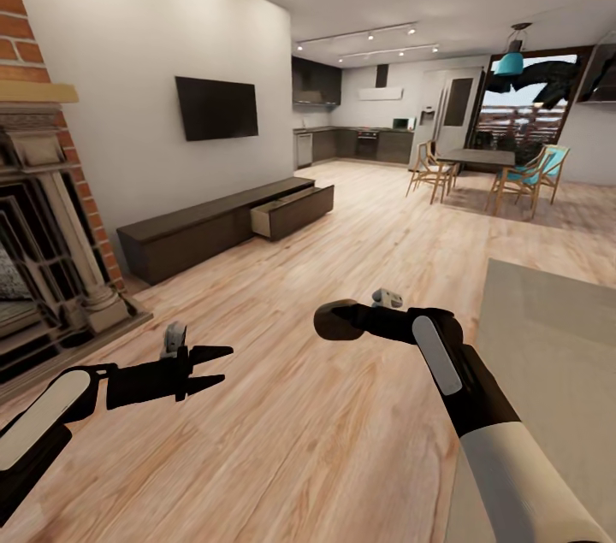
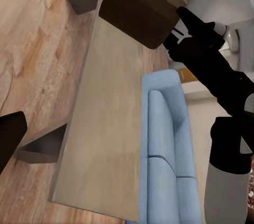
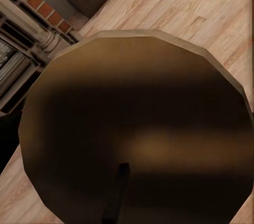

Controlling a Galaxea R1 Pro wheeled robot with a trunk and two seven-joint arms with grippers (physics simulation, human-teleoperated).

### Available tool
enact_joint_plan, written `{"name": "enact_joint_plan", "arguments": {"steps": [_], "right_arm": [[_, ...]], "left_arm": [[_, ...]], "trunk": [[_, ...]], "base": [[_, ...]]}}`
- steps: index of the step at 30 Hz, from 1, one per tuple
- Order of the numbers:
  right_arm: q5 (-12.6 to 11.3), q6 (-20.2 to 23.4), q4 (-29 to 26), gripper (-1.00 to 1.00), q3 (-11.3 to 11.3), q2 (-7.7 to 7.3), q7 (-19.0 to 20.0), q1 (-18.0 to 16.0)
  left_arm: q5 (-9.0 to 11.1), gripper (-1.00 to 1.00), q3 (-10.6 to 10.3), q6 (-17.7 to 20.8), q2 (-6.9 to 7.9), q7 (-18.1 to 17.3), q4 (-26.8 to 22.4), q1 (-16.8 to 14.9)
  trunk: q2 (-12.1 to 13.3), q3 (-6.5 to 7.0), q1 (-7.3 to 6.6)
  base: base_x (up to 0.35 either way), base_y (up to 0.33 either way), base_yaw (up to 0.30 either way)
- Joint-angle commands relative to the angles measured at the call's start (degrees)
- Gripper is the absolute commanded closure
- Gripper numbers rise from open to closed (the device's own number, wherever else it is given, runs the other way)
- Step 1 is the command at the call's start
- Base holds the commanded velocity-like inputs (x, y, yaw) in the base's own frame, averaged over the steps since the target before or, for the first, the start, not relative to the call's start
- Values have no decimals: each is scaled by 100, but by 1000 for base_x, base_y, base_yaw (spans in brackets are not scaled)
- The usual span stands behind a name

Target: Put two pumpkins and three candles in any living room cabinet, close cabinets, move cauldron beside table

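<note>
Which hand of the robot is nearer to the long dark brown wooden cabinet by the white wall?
Left. The left hand is below the long dark brown wooden cabinet; the right hand is farther right.

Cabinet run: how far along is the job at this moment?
Done: one drawer of the cabinet is pulled open. In hand: the right end effector grips a candle; the left end effector is open and empty. Left: stow that candle and shut the drawer. The other items cannot be judged here.
</note>
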Motion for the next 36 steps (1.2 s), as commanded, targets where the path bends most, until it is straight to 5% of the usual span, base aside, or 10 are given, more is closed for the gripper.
{"name": "enact_joint_plan", "arguments": {"steps": [1, 36], "right_arm": [[23, 17, -2, 100, 4, -3, 39, -4], [23, 8, -18, 100, 13, 19, 39, -4]], "left_arm": [[-46, -100, -9, 3, 5, -57, 2, -5], [-50, -100, -9, 3, 5, -53, 3, -5]], "trunk": [[-3, -6, 1], [-3, -53, 1]], "base": [[142, -41, -52], [88, -58, 58]]}}
